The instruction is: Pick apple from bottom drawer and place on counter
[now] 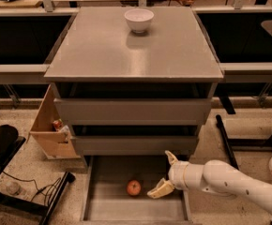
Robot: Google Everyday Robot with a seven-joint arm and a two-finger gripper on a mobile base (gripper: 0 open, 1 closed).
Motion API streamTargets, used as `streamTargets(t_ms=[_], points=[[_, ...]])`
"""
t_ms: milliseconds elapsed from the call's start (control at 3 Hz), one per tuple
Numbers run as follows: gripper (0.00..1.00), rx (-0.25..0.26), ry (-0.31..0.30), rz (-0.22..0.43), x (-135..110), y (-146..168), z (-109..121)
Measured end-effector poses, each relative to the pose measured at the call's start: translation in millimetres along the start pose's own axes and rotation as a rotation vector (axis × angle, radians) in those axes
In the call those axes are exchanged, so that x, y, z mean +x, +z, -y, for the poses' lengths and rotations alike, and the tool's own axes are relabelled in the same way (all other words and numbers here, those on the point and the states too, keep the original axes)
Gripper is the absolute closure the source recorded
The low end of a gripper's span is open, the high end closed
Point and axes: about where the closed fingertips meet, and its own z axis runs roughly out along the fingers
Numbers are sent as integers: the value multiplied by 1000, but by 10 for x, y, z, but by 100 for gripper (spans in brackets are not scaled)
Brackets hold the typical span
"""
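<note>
Apple [134, 187]: a small, round, orange-red fruit on the floor of the pulled-out bottom drawer [109, 206], slightly left of the tray's middle and clear of its low walls.

Camera view: the pincer [158, 174] is inside the drawer at about 3 o'clock from the apple, just beside it but not touching. Its two pale fingers are spread wide, with nothing between them. One finger points toward 12 o'clock and the lower one reaches toward the fruit.

The grey worktop [126, 55] lies at 12 o'clock from the drawer, above two shut drawer fronts. It carries a white bowl [139, 19] near its far edge.

Handling, as a judgement: the apple is probably light and firm, with a smooth skin that may slip. It could roll on the flat tray if nudged from one side. It is best taken across its widest girth, with the fingers on opposite flanks and only moderate pressure, so the flesh is not bruised.
</note>
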Motion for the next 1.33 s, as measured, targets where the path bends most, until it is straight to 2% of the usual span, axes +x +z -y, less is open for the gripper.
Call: streamTargets(t_ms=[333, 667, 1000, 1333], points=[[0, 0, 0, 0, 0, 0, 0], [0, -70, -11, 8, 172, 344, -62], [0, -158, -36, 34, 532, 888, -104], [0, -226, -29, 64, 967, 1439, -191]])
